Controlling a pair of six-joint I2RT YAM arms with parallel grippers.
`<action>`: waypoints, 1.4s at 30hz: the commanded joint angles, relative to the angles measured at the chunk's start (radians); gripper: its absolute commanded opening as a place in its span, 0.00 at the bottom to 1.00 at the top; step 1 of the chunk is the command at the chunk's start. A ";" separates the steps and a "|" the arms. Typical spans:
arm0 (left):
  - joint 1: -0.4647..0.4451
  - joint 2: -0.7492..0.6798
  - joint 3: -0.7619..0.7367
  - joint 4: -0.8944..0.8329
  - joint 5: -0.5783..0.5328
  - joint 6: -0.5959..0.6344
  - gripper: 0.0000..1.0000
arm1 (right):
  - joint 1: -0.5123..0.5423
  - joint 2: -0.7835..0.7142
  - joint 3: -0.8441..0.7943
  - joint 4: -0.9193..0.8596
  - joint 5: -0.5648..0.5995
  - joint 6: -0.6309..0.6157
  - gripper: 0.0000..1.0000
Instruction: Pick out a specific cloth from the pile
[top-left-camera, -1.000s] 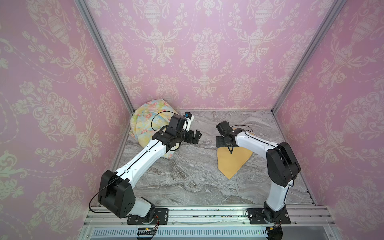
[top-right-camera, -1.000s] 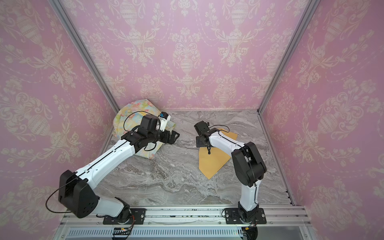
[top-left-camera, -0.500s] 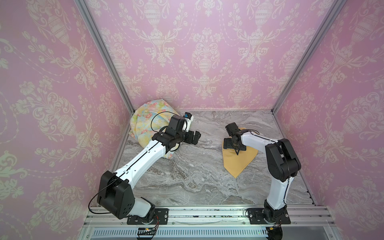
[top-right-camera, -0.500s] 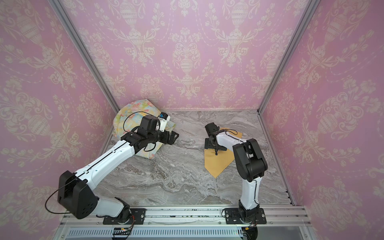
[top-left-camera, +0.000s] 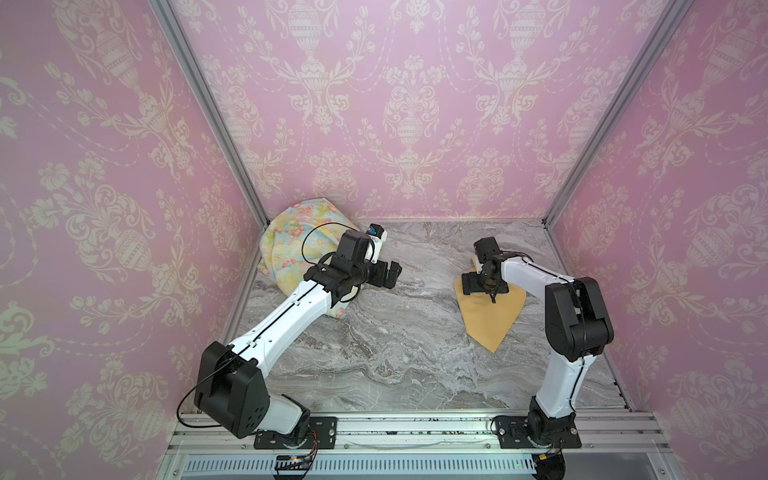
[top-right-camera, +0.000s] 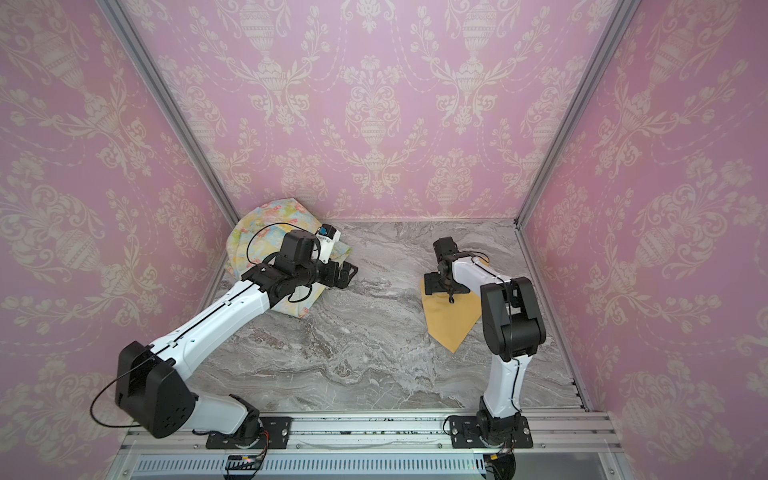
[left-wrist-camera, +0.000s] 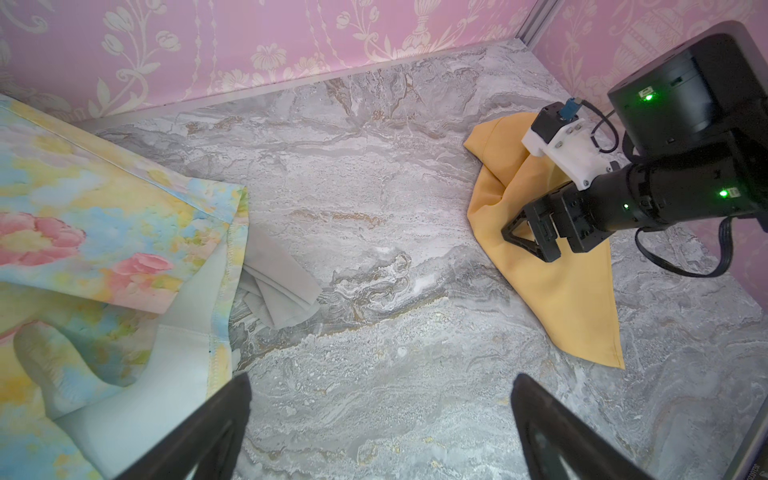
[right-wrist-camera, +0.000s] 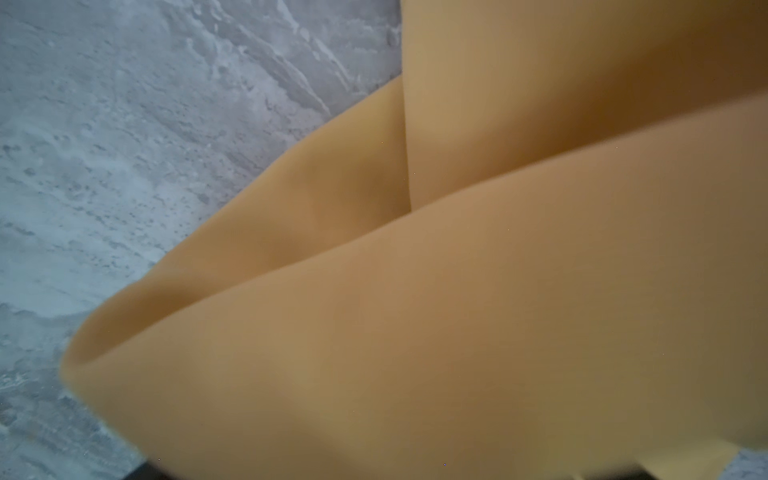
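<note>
The cloth (top-left-camera: 490, 322) lies on the right side of the desk (top-left-camera: 395, 357) under the right jaws, which are spread wide on its folded broad end. Its long axis runs back to front, tip toward the front rail (top-left-camera: 415, 424). Both have slid rightward in the last second. The left jaws gape empty beside the pile (top-left-camera: 286, 245).

A soft mustard-yellow cloth (top-left-camera: 492, 320) is seen plain; the rumpled pastel yellow-and-blue cloth heap (top-left-camera: 286, 245) is printed with pink flowers (underside white).
</note>
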 joint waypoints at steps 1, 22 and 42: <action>0.004 -0.021 -0.020 0.011 -0.029 0.032 0.99 | -0.025 0.044 0.058 -0.058 -0.043 -0.149 0.97; 0.048 0.072 -0.009 0.058 -0.022 0.040 0.99 | -0.205 0.350 0.491 -0.203 -0.081 -0.388 0.95; 0.133 0.037 0.041 0.054 -0.089 0.067 0.99 | -0.266 0.222 0.557 -0.103 -0.050 -0.327 1.00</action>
